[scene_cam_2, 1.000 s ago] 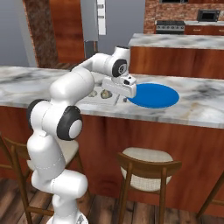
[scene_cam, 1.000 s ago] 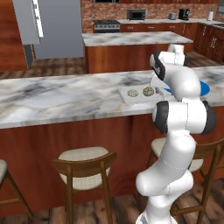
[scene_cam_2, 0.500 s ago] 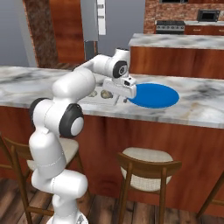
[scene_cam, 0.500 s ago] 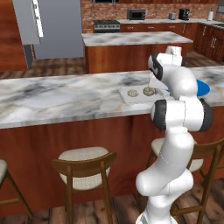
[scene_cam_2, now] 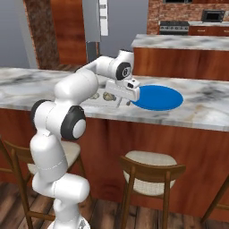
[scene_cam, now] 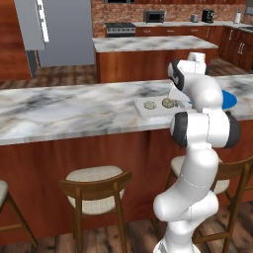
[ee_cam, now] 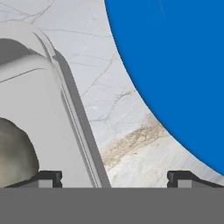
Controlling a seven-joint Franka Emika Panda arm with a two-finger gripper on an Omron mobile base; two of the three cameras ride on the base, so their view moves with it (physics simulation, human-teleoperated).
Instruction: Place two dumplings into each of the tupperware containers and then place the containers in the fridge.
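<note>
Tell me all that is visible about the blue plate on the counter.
The plate is round, flat and plain bright blue, with a smooth, matte look and nothing on the part that shows. It lies level on the marble counter, to the right of the pale container in the right base view, with a strip of bare marble between them. The open claw hangs partly above that strip and partly above the container and touches neither. In the left base view the arm hides most of the plate.
</note>
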